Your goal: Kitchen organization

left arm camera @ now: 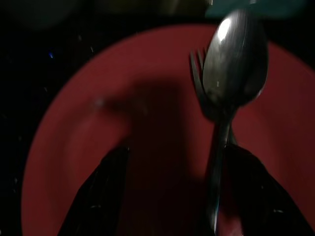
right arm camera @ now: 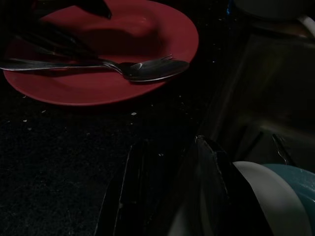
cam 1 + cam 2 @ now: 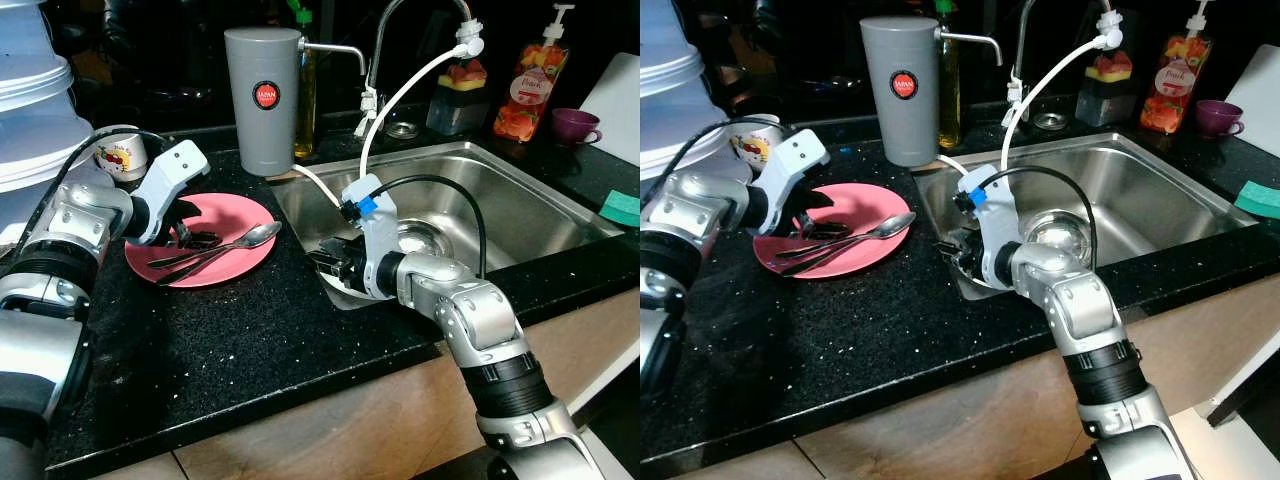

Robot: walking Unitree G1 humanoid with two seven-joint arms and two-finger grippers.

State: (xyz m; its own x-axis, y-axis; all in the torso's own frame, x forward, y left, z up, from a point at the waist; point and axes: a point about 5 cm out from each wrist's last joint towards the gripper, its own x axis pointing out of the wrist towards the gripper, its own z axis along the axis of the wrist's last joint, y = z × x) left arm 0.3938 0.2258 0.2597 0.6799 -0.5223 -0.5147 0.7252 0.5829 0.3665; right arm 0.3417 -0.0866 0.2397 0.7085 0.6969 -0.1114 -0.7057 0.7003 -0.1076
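Hovering over pink plate [image 3: 215,262] — left gripper [image 3: 192,236] jaws apart; fork [image 1: 199,81] beneath spoon [image 1: 235,59]; right gripper [image 3: 328,262] jaws unclear.

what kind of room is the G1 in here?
Almost certainly a home kitchen: a stainless sink with a faucet set into a black speckled countertop, a soap dispenser behind it, and a pink plate holding a spoon.

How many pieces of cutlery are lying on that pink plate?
2: a spoon and a fork, lying crossed on the pink plate, the spoon on top, heads pointing toward the sink. The left pincer hovers over their handles, so another piece could be hidden there.
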